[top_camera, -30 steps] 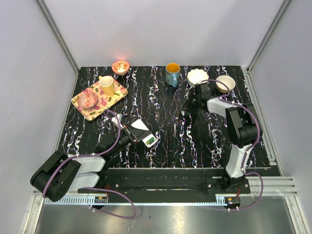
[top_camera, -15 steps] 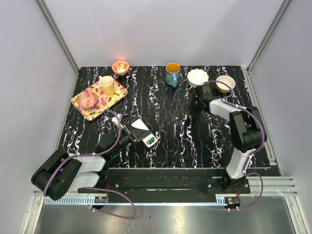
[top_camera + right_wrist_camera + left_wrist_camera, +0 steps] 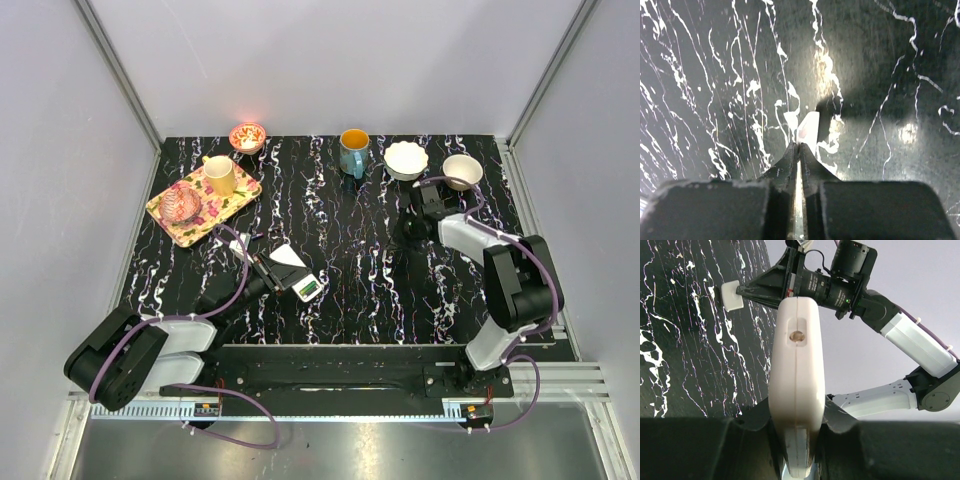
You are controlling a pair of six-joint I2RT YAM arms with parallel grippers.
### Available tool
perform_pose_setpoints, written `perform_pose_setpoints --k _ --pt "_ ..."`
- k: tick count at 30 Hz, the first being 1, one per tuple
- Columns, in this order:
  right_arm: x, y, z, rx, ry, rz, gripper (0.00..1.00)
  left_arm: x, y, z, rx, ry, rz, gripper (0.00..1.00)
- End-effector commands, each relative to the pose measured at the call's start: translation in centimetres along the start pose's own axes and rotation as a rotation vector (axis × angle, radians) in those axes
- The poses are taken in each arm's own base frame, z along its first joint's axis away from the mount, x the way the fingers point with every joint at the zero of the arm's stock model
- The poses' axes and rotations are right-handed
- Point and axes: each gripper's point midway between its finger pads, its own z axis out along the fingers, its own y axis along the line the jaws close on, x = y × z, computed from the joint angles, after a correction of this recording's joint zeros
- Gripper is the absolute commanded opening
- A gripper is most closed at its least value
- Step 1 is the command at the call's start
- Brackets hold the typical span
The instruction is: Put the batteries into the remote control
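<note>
My left gripper (image 3: 288, 281) is shut on the white remote control (image 3: 306, 288) and holds it low over the table at the near left. A greenish battery (image 3: 310, 291) shows in its open compartment; no reddish battery shows. In the left wrist view the remote (image 3: 796, 365) stands edge-on between my fingers. My right gripper (image 3: 413, 230) points down over the table's right half. It is shut on a small flat white piece (image 3: 809, 127), which also shows in the left wrist view (image 3: 731, 295).
A white triangular piece (image 3: 287, 256) is part of the left gripper. A floral tray (image 3: 160, 207) at the back left carries a yellow cup (image 3: 220, 176) and a pink glass dish (image 3: 182, 203). Along the back stand a small red bowl (image 3: 247, 136), a blue mug (image 3: 353, 150), a white bowl (image 3: 405, 158) and a beige bowl (image 3: 462, 170).
My right gripper has moved right, away from the table's middle, keeping the white piece. The left arm and remote have not moved.
</note>
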Motion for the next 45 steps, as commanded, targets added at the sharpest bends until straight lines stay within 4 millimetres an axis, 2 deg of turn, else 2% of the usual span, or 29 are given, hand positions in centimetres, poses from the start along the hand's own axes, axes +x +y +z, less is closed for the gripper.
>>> perform_pose_setpoints --k 1,5,10,12,14,15,21,24,30,36,39,40,45 --pt "0.7 2.0 -2.2 -0.108 -0.007 -0.039 0.0 -0.8 -3.5 0.2 0.123 -0.026 0.044 0.0" --pt "1.1 3.8 -3.3 -0.214 -0.004 -0.058 0.0 -0.8 -3.5 0.1 0.124 -0.03 0.046 0.0" --pt "1.9 7.6 -5.0 -0.453 0.043 -0.113 0.0 -1.1 -3.9 -0.1 0.122 -0.043 0.058 0.0" --pt "2.6 9.0 -5.3 -0.557 0.089 -0.14 0.0 -1.2 -4.2 -0.3 0.128 -0.05 0.071 0.0" --pt "3.2 9.3 -4.8 -0.606 0.123 -0.147 0.0 -1.2 -4.0 -0.4 0.114 -0.052 0.079 0.0" --pt "2.8 10.1 -4.9 -0.659 0.107 -0.166 0.0 -1.3 -4.2 -0.5 0.119 -0.06 0.085 0.0" --pt "4.0 9.5 -2.1 -0.726 0.148 -0.094 0.0 -1.3 -4.2 -0.9 0.107 -0.064 0.106 0.0" --pt "4.8 8.5 -0.7 -0.696 0.178 -0.067 0.0 -1.4 -4.2 -1.0 0.1 -0.069 0.111 0.0" --pt "5.4 5.7 1.5 -0.58 0.199 -0.012 0.0 -1.5 -4.0 -1.0 0.089 -0.074 0.115 0.0" --pt "5.5 2.6 2.7 -0.428 0.195 0.025 0.01 -1.4 -4.1 -0.8 0.095 -0.063 0.114 0.0" --pt "5.6 1.4 2.7 -0.369 0.187 0.035 0.19 -1.4 -4.1 -0.7 0.096 -0.061 0.112 0.0" --pt "5.3 1.4 2.5 -0.362 0.173 0.032 0.28 -1.4 -4.2 -0.6 0.098 -0.059 0.113 0.0" --pt "3.7 1.5 1.3 -0.318 0.108 0.023 0.48 -1.4 -4.1 -0.5 0.097 -0.054 0.114 0.0"
